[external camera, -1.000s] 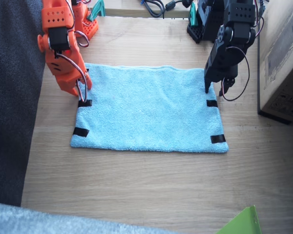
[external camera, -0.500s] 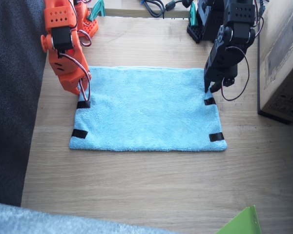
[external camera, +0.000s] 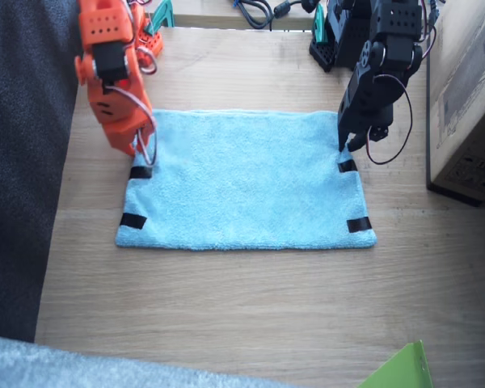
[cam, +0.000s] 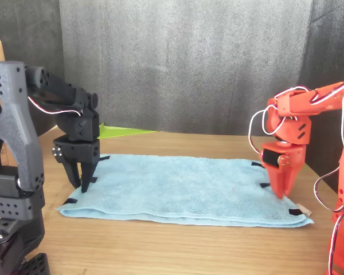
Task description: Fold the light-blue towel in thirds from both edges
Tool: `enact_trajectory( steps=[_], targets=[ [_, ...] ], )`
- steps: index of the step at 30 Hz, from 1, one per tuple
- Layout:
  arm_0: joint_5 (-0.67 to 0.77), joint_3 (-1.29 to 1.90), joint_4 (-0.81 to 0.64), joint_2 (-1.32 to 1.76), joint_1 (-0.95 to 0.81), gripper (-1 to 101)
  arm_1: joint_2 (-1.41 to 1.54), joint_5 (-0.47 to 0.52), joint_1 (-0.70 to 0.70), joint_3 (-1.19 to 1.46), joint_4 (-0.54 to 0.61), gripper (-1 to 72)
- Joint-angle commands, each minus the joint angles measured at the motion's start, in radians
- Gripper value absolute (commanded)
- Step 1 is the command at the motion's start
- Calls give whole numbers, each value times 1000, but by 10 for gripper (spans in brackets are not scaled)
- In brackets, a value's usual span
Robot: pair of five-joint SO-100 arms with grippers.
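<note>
The left gripper (cam: pixel 80 175), black, points down with its jaws a little apart, tips at the short edge of the light-blue towel (external camera: pixel 244 179) beside a black tape strip (external camera: pixel 348 166); it pinches the towel's edge. The orange right gripper (cam: pixel 281 186) stands at the opposite short edge, and I cannot tell if its jaws are apart. The towel lies flat and unfolded on the wooden table (external camera: pixel 242 307), between both arms
</note>
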State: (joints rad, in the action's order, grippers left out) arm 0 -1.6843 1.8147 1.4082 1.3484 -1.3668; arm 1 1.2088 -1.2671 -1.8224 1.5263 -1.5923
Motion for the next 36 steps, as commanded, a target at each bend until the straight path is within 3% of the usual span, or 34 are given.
enact_trajectory(
  steps=[1, 13, 27, 36],
  targets=[
    [-21, 9, 5, 32, -15, -1, 80, -20, -54, -74, -81, 1],
    [-17, 14, 0, 37, -15, -1, -14, -40, -192, -483, -347, 1],
    [-15, 11, -2, 37, -15, -1, -112, -15, -411, -661, -354, -1],
    [-8, 14, -2, 37, -17, -1, -176, -3, -465, -822, -354, -1]
  ],
)
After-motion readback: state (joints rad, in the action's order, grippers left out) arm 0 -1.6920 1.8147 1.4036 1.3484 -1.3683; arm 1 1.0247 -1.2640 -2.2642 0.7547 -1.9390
